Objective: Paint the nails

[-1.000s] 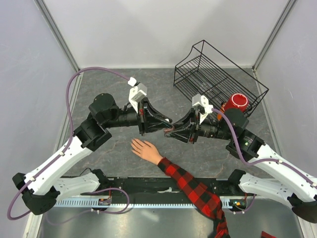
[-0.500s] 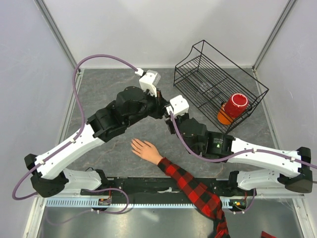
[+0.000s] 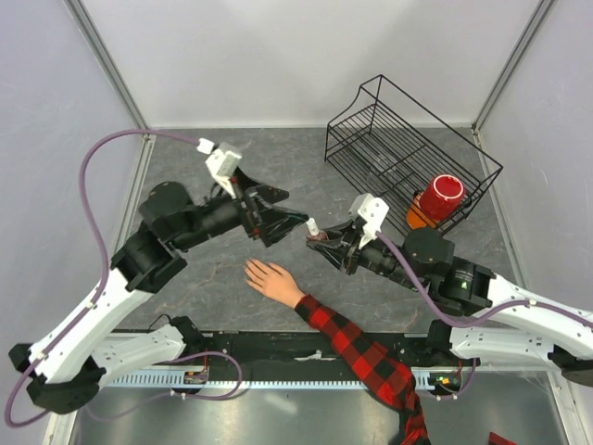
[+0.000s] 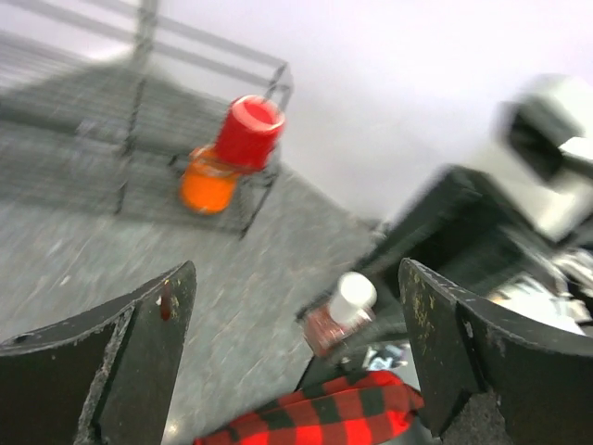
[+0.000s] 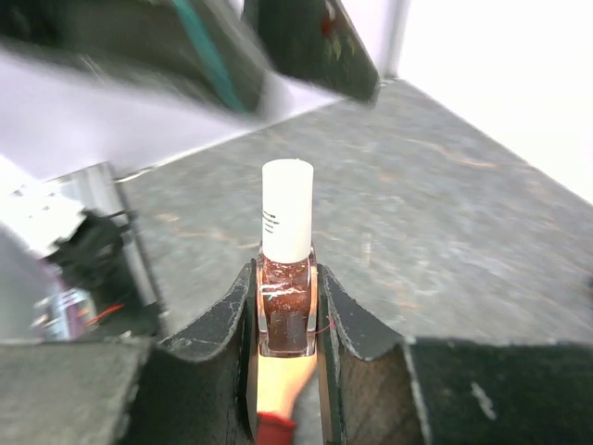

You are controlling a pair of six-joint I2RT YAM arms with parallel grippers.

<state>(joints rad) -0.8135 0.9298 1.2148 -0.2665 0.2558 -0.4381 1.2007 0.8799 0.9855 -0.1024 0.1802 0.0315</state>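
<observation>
A pale hand [image 3: 269,278] lies palm down on the grey table [image 3: 195,167], its arm in a red-and-black plaid sleeve [image 3: 357,350]. The nails are too small to make out. My right gripper [image 3: 321,241] is shut on a small dark red bottle [image 5: 287,301] with a white cap [image 5: 287,211], held upright above the hand [image 5: 278,385]. Just to its left my left gripper [image 3: 293,209] stands wide open and holds nothing. In the left wrist view the bottle [image 4: 335,320] lies ahead between the spread fingers [image 4: 148,348], and the sleeve [image 4: 315,419] lies below it.
A black wire basket [image 3: 408,148] stands tilted at the back right. A red cup [image 3: 443,191] and an orange object [image 3: 417,217] sit at its right end. The grey walls close in on three sides, and the arm bases [image 3: 278,348] line the near edge.
My left gripper was shut and now stands wide open. Both arms swung toward the back, then returned to the middle. The right gripper has kept the bottle throughout.
</observation>
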